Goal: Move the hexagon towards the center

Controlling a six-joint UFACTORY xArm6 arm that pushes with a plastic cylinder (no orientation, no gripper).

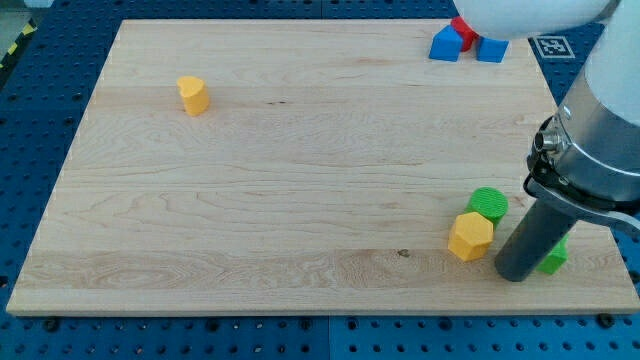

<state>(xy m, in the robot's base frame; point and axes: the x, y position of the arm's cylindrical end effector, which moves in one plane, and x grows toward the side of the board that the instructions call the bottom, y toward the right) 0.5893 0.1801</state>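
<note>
A yellow hexagon block (470, 236) lies near the board's bottom right. My tip (515, 274) is just to its right and slightly below, a small gap apart from it. A green round block (489, 204) sits right above the hexagon, touching or nearly touching it. A second green block (555, 257) is mostly hidden behind the rod, at the rod's right.
A yellow block (193, 95) stands alone at the upper left. Two blue blocks (445, 43) (491, 49) and a red block (462, 31) cluster at the top right edge. The board's right edge (590, 180) is close to the rod, under the arm's body.
</note>
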